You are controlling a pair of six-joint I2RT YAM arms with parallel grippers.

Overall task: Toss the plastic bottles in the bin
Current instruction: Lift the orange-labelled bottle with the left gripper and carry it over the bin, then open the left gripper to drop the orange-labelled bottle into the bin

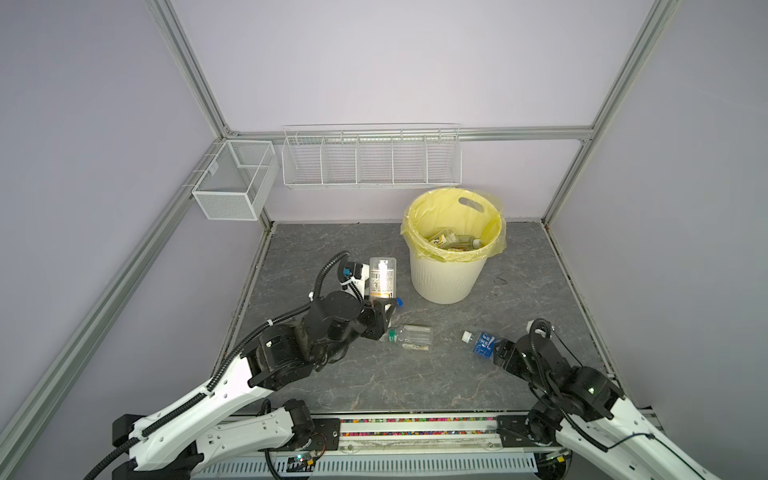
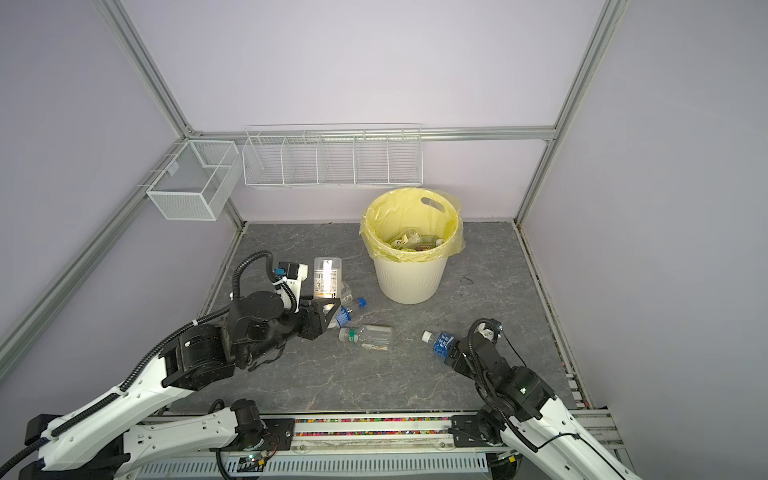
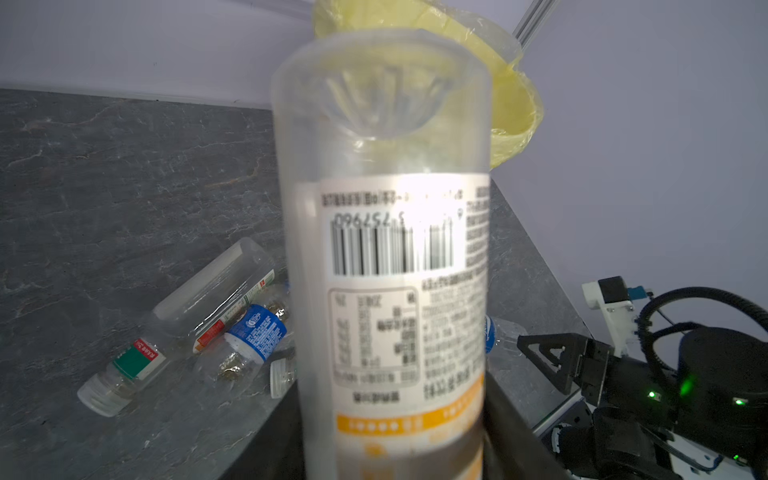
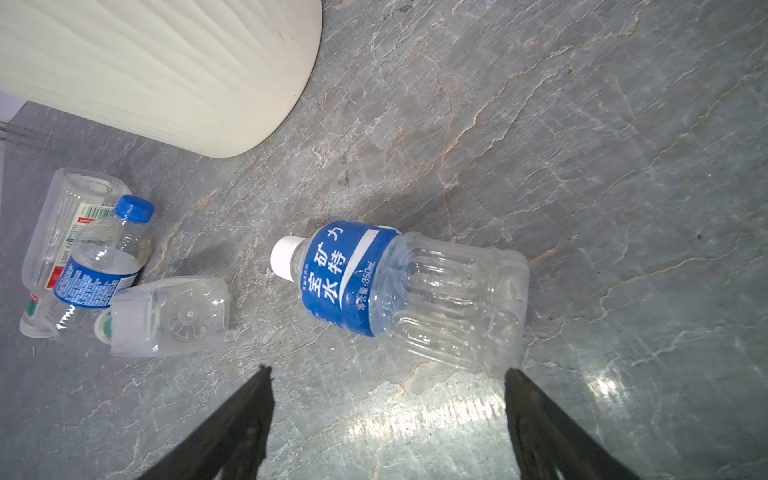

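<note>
- Our left gripper [image 1: 378, 311] is clamped on the neck end of a tall bottle [image 3: 386, 249] with a white and orange label. The clear base points away from the gripper, and the whole thing is up off the table [image 1: 374, 386].
- Past that base we can see yellow liner. The bin [image 1: 444, 278] sits further out from the left gripper and isn't touching the held bottle.
- Our right gripper [image 4: 388, 374] has its jaws spread wide with nothing between them.
- The blue-label bottle [image 4: 399, 291] lies on its side just ahead of the right gripper's tips, white cap pointing away. Its base is right by one fingertip, but we can't tell if they touch.
- Three loose ones lie between our two grippers, nearer the left:
  - a blue-cap bottle [image 2: 351, 309] just beside the left gripper
  - a red-and-green-label bottle [image 4: 62, 232] touching the blue-cap one
  - a green-collar bottle [image 1: 409, 336] close by, also on its side
- A few bottles in the bin [image 1: 453, 241] are already down at the bottom of the liner.
</note>
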